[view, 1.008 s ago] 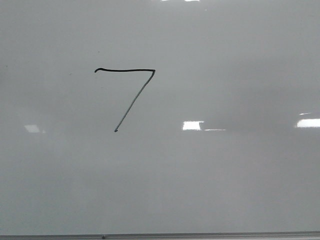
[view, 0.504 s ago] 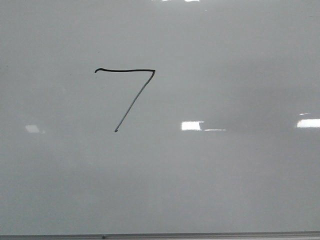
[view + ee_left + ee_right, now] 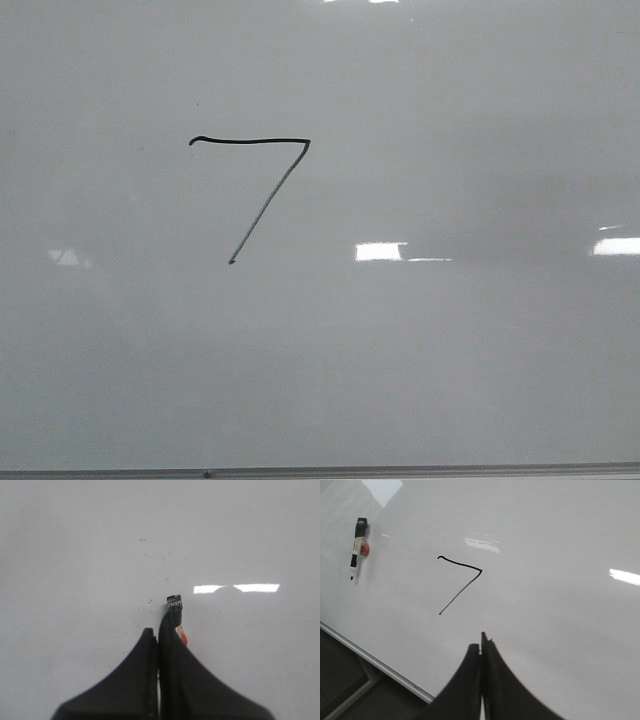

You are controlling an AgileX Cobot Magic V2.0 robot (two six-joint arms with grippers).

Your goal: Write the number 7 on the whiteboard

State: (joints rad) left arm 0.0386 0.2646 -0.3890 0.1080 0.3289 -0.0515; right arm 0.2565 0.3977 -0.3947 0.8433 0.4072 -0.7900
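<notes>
Glossy whiteboard (image 3: 470, 360), black number 7 (image 3: 262, 195), grey frame edge (image 3: 400, 470).

The whiteboard (image 3: 450, 380) carries the number 7 (image 3: 262, 190) in black, and a marker (image 3: 357, 546) lies on it.

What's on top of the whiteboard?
On the whiteboard is a black number 7. The right wrist view shows a marker lying to one side. Nothing covers the 7.
</notes>
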